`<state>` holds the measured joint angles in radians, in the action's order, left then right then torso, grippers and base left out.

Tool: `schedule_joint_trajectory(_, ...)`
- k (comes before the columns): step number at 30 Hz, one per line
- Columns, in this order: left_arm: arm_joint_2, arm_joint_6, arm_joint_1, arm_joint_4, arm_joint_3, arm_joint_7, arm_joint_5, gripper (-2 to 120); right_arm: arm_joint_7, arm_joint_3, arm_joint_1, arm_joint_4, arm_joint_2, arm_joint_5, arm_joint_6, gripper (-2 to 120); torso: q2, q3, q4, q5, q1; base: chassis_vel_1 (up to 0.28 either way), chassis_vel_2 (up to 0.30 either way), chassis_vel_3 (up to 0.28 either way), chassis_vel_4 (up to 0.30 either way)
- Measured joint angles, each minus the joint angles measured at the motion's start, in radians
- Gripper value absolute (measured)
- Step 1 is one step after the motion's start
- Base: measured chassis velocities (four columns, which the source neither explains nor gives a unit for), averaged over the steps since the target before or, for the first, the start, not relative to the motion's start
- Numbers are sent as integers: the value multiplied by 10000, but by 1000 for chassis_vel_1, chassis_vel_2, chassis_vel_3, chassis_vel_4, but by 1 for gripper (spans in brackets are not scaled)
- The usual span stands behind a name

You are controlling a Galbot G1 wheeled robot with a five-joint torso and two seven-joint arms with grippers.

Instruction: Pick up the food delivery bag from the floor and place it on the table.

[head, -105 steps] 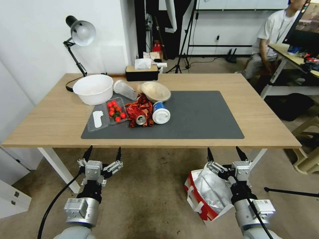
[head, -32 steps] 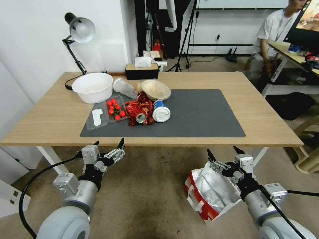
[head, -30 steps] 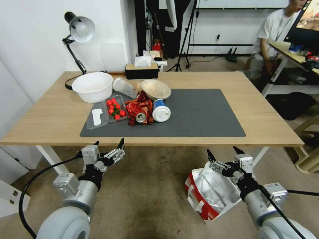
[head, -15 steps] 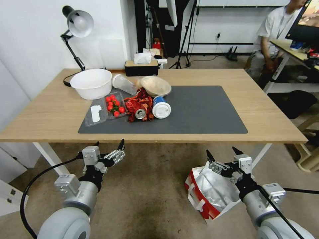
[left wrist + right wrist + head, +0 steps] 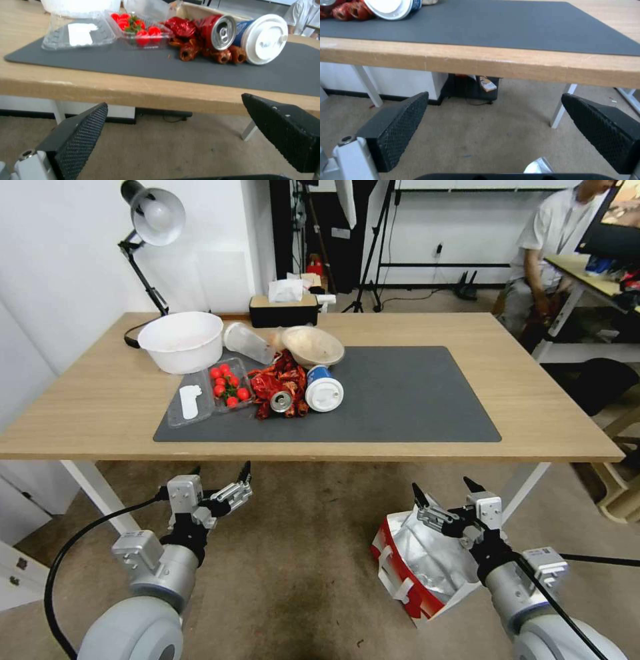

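Both arms are chunky rounded grey shells near the shoulders, narrowing to silver metal wrist blocks with a black collar above each. The left gripper [image 5: 220, 477] and right gripper [image 5: 443, 492] look the same — a small silver-white boxy housing with visible screws, ending in two slim black pointed fingers. Up close the finger pads [image 5: 83, 135] are black with a knobbly diamond texture, set on white brackets. A thick black cable [image 5: 73, 557] loops off the left arm — a thinner one runs along the right.
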<state>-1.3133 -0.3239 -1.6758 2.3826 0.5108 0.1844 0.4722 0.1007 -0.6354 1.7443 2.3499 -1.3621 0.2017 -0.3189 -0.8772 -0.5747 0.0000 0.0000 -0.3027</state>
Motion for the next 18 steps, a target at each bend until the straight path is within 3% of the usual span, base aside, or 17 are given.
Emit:
schedule_joint_trajectory(12, 213, 0, -22, -103, 36, -38, 18, 100, 5, -53, 0, -46, 21, 25, 0, 100, 487, 284, 0, -1, 205, 0, 0, 0, 0)
schedule_joint_trajectory(18, 191, 20, 69, -283, -14, -168, 9, 100, 114, -160, 5, -40, 80, 158, -116, 100, 950, 551, 0, 0, 402, 0, 0, 0, 0)
